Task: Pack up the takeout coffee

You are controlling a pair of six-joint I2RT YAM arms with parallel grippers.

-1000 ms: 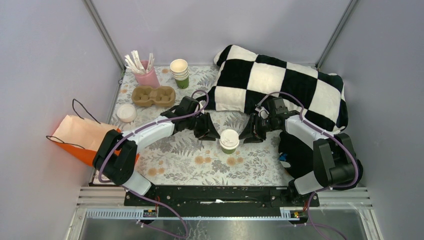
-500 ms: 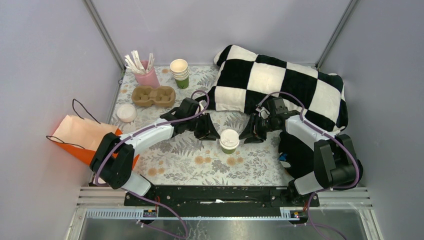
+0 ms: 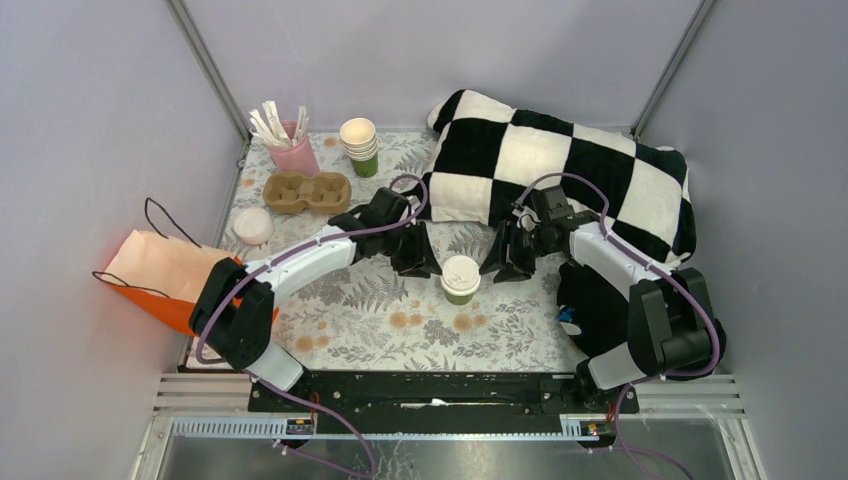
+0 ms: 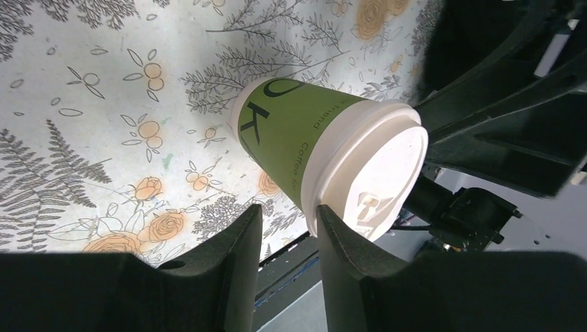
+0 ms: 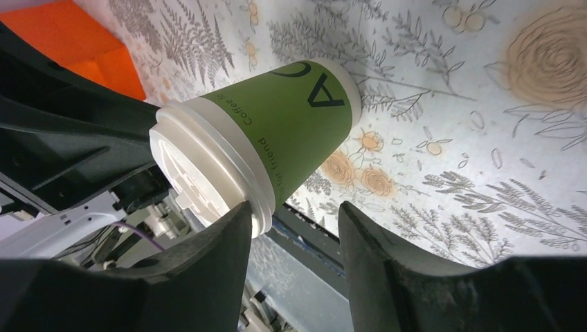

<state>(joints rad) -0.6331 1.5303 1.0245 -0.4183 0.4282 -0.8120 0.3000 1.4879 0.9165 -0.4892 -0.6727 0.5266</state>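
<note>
The desk [image 3: 400, 330] carries an orange bag [image 3: 165, 265] at the left of the frame and the coffee cup [image 3: 460, 281] upright in the centre. Left jaws and right jaws flank it, partly open, holding nothing; a finger catching the lid [image 3: 460, 269] could tip it.

Overhead camera looks down from behind; both wrist cameras closely face the takeout coffee [image 4: 299, 133] from opposite sides.

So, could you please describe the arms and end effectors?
The left arm and right arm have white shells, black joints and a looping lilac cable. The left end effector and right end effector are black, each with two blunt fingers.
</note>
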